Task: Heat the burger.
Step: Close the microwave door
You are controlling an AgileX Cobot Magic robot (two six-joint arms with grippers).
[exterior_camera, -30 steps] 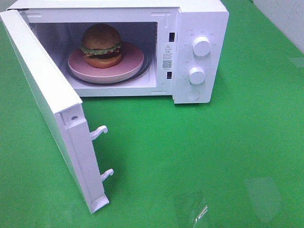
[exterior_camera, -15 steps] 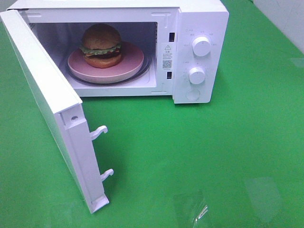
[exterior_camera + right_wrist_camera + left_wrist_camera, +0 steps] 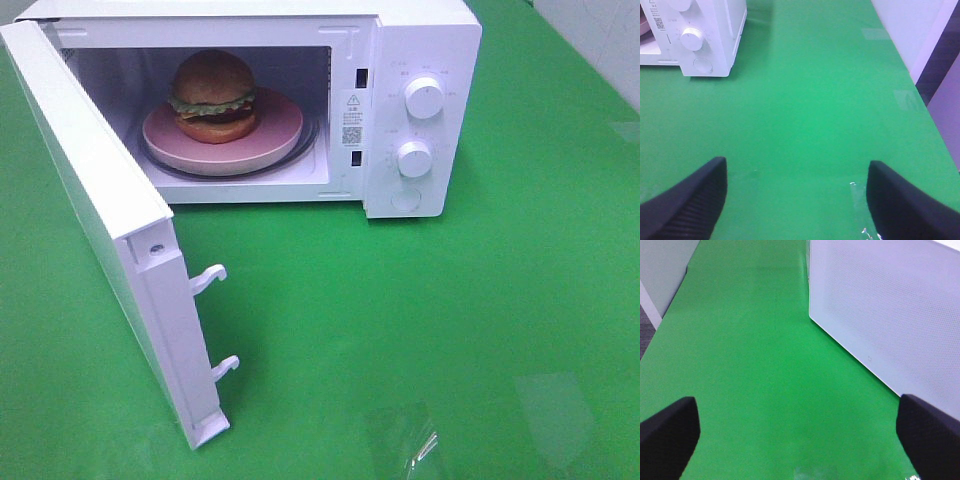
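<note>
Finding: the burger [image 3: 213, 97] sits on the pink plate [image 3: 275, 140], near its centre, inside the microwave [image 3: 430, 40] cavity. The door [image 3: 90, 190] stands wide, swung out toward 7 o'clock.

My left pincer [image 3: 797, 432] is spread and empty beside the door's outer face. My right pincer [image 3: 795, 200] is likewise spread and empty over the green table [image 3: 450, 330].

Risks:
- A hard shove on the door may skid the whole oven.
- A weak one may leave the latch hooks [image 3: 210, 277] unseated, so no heating.
- A careless twist at the knobs [image 3: 425, 98], 3 o'clock of the cavity, may set the wrong one.
</note>
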